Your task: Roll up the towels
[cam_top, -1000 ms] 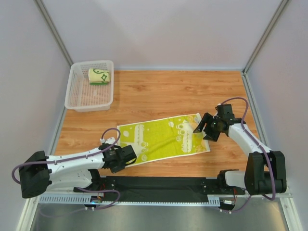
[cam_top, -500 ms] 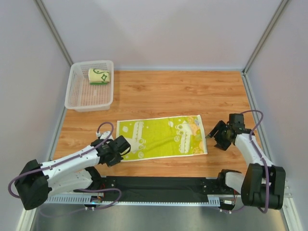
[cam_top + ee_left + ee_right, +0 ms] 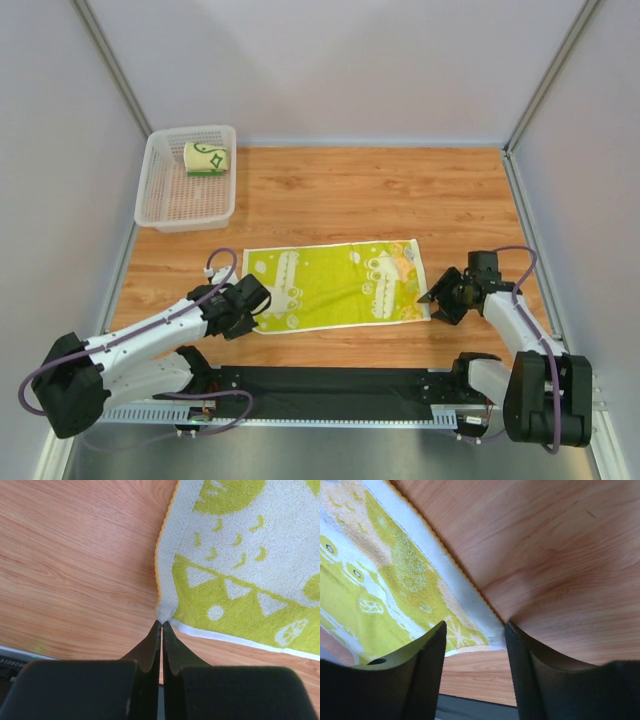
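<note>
Two towels are in view. The rolled towel (image 3: 207,158), cream with dark green lines, lies inside the basket (image 3: 165,205) at the far left corner of the counter (image 3: 400,190). The flat towel (image 3: 335,283), yellow-green with white patterns and an orange edge along its short sides, lies spread out on the middle of the counter. Its long side runs left to right, a little skewed, and it is well apart from the basket.

The left claw (image 3: 254,320) sits at the flat towel's near left corner. In the left wrist view its fingers (image 3: 145,650) are pressed together with no gap between them. Their tips touch the very corner of the cloth, which puckers up slightly there. Whether any cloth is nipped between the tips cannot be told.

The right claw (image 3: 432,300) is low over the counter at the flat towel's near right corner. In the right wrist view its fingers (image 3: 420,665) stand apart, one on each side of that corner. The corner lies flat on the wood in the gap between them and is not clamped. The left-hand finger in that view overlaps the towel's near border, and the other finger is over bare wood.
</note>
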`<move>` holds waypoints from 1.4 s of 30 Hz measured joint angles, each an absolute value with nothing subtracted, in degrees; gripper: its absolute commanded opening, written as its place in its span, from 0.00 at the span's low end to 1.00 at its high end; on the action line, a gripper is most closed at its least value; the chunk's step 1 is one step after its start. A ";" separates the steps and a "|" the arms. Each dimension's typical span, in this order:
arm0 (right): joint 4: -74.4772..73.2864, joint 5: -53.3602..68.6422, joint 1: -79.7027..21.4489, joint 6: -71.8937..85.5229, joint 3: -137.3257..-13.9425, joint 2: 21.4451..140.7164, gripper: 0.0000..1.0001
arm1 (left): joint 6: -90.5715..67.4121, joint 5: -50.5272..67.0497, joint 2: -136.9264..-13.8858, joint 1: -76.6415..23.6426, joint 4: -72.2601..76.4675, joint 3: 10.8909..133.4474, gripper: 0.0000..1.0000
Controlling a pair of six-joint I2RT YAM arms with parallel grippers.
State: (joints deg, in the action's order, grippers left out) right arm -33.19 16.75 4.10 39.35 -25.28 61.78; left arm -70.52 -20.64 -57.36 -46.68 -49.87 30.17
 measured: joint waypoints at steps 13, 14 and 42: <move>-38.41 17.67 3.01 39.62 -21.98 54.78 0.48 | -70.13 -20.40 -55.37 -46.35 -50.13 30.17 0.00; -38.76 17.78 2.90 39.64 -21.78 54.50 0.48 | -70.13 -20.38 -55.35 -46.35 -50.15 30.17 0.00; -39.18 18.46 2.02 41.19 -22.52 57.32 0.44 | -70.08 -20.03 -51.68 -45.78 -52.38 30.17 0.00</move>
